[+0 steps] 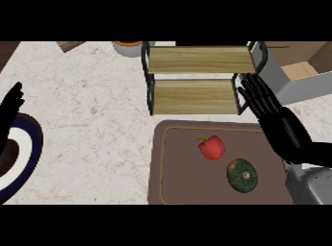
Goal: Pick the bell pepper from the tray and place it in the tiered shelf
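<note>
Head view: bell pepper (211, 147) on tray (158, 163), left of open right robot hand (268, 108).

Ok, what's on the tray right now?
The tray holds the red pepper and a dark green squash. The right hand covers its far right corner.

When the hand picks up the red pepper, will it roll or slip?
The pepper looks smooth and glossy, so it may slip. It lies on its side on the tray, stem up-left, and its lobed shape probably limits rolling. It likely keeps its form.

head view, steeply down, counter (90, 110)
</note>
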Action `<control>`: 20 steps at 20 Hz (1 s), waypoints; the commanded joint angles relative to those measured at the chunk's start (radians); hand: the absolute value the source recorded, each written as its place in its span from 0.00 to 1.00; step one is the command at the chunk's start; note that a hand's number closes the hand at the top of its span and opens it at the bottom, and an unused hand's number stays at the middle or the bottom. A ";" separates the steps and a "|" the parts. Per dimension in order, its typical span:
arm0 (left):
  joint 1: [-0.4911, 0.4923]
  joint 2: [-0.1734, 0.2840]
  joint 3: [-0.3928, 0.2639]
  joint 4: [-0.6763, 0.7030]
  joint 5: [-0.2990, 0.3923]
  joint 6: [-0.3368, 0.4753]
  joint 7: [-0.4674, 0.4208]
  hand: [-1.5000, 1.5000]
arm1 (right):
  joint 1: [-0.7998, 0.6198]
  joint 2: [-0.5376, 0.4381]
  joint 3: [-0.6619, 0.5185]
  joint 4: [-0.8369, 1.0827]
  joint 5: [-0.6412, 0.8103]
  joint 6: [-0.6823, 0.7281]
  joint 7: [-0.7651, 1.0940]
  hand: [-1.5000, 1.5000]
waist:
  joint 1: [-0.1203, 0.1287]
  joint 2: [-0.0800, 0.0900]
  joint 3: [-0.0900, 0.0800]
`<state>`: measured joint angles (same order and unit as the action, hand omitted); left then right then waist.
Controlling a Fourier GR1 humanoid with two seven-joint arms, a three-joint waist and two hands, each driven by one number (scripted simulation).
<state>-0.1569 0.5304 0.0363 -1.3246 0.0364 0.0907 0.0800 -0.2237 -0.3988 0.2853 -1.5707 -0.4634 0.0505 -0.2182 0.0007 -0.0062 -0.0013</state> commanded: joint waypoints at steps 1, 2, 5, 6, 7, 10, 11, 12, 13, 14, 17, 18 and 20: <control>0.030 -0.062 -0.006 -0.024 0.004 0.008 0.033 0.50 | -0.017 -0.019 -0.046 0.032 0.072 0.021 -0.041 1.00 | 0.002 0.006 0.001; 0.016 -0.079 0.011 0.021 0.055 -0.003 0.053 0.50 | 0.030 -0.095 -0.084 -0.033 0.082 0.002 -0.068 1.00 | -0.013 0.004 0.001; 0.072 -0.172 0.001 0.040 0.136 -0.011 0.108 0.50 | -0.028 -0.213 -0.199 -0.002 0.172 -0.048 -0.126 1.00 | -0.019 0.004 0.000; 0.070 -0.194 0.007 0.051 0.171 -0.025 0.127 0.50 | -0.041 -0.246 -0.227 -0.003 0.212 -0.070 -0.154 1.00 | -0.024 0.004 0.000; 0.098 -0.184 -0.004 0.052 0.148 -0.021 0.113 0.50 | 0.025 -0.390 -0.200 0.102 0.400 -0.167 -0.010 1.00 | -0.063 0.011 -0.025; 0.103 -0.264 -0.047 0.011 0.188 -0.034 0.166 0.50 | 0.027 -0.241 -0.191 0.224 0.336 -0.212 0.018 1.00 | 0.012 0.010 0.002; 0.119 -0.266 -0.040 0.062 0.181 -0.052 0.111 0.50 | 0.045 -0.248 -0.204 0.271 0.325 -0.139 -0.085 0.00 | 0.005 0.010 0.002; 0.124 -0.268 -0.046 -0.024 0.183 -0.042 0.178 0.50 | 0.022 -0.213 -0.219 0.262 0.319 -0.117 -0.099 0.00 | 0.005 0.006 0.002; 0.129 -0.275 -0.040 0.021 0.184 -0.051 0.142 0.50 | 0.012 -0.248 -0.250 0.352 0.298 -0.036 -0.186 0.00 | 0.006 0.008 0.002; 0.057 -0.254 -0.016 0.006 0.202 -0.043 0.234 0.50 | 0.001 -0.230 -0.221 0.360 0.349 -0.039 -0.222 0.00 | 0.005 0.008 0.002; 0.073 -0.286 -0.036 0.045 0.168 -0.031 0.178 0.50 | 0.086 -0.300 -0.190 0.154 0.345 0.049 -0.171 0.00 | -0.008 0.005 0.001; 0.108 -0.261 -0.017 0.041 0.192 -0.076 0.151 0.50 | 0.045 -0.336 -0.198 0.210 0.340 0.110 -0.176 0.00 | 0.001 0.006 0.001; 0.147 -0.269 -0.038 -0.065 0.187 -0.043 0.218 0.50 | 0.114 -0.381 -0.180 0.092 0.345 0.148 -0.133 0.00 | -0.004 0.001 0.001</control>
<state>-0.0527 0.2649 0.0039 -1.3297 0.2164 0.0481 0.2658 -0.1558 -0.7151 0.0867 -1.3797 -0.1299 0.1100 -0.3811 -0.0020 -0.0013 0.0001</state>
